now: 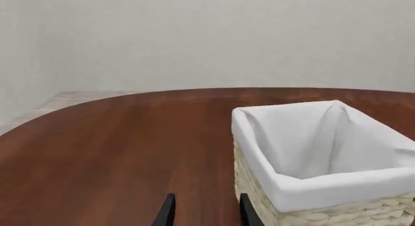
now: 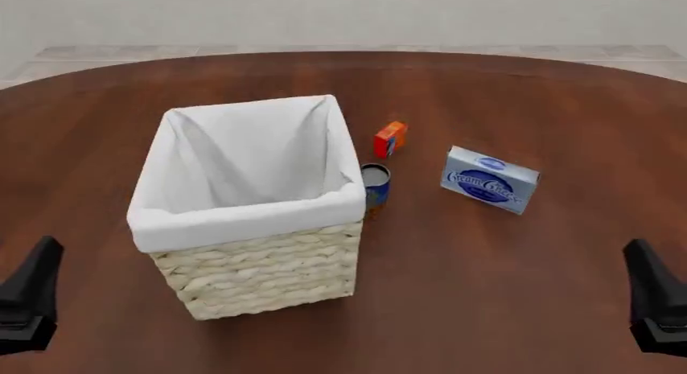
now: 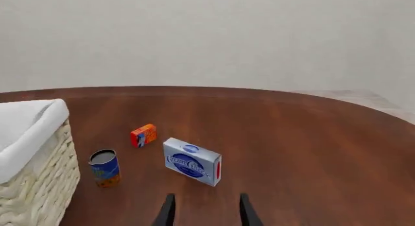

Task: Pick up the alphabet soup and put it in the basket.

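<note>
Nothing done yet: one alphabet soup [image 2: 375,186] standing on the desk [image 2: 516,293] at frame centre, just beside the right wall of the one empty basket [image 2: 257,265], plus one orange-red box [image 2: 390,139], one cream cheese box [image 2: 490,179], left hand [image 1: 205,214] and right hand [image 3: 205,211] both released, grasping nothing

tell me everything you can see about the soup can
The small cylindrical alphabet soup can, with a silver metal top and a blue and orange-red label, stands upright on the brown wooden table. It sits close beside the right wall of the large pale wicker basket with white liner, much shorter than it. Whether they touch is unclear. No gripper holds it.
</note>
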Available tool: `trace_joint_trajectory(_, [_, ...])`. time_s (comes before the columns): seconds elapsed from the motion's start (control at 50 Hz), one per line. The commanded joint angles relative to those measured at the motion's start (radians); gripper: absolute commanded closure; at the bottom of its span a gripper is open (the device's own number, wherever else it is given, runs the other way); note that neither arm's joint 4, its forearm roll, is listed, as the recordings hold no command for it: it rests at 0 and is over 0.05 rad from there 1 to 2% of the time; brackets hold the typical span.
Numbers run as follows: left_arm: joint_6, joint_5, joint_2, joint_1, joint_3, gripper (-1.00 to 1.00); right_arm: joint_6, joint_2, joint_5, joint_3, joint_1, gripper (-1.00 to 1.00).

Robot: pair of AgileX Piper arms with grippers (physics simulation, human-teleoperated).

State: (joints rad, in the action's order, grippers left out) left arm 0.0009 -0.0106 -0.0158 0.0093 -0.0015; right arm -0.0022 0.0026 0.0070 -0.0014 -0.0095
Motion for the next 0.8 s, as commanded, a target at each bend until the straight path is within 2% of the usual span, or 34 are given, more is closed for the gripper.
trace_joint_trajectory(0.02, [-0.002,0.005,0.005,-0.008,-0.001,-1.0,0.003,0.01,-0.012,-0.002,0.016,-1.0])
trace_joint_trajectory(0.5, [-0.012,0.014,0.012,-0.002,-0.006,-1.0,-0.016,0.025,-0.021,-0.004,0.032,-1.0])
trace_joint_trajectory(0.7, [-0.017,0.014,0.011,0.0,-0.004,-1.0,-0.022,0.068,-0.042,-0.025,0.015,-1.0])
trace_joint_trajectory(0.8, [-0.02,0.016,0.011,0.0,-0.005,-1.0,-0.045,0.118,-0.078,-0.044,0.011,-1.0])
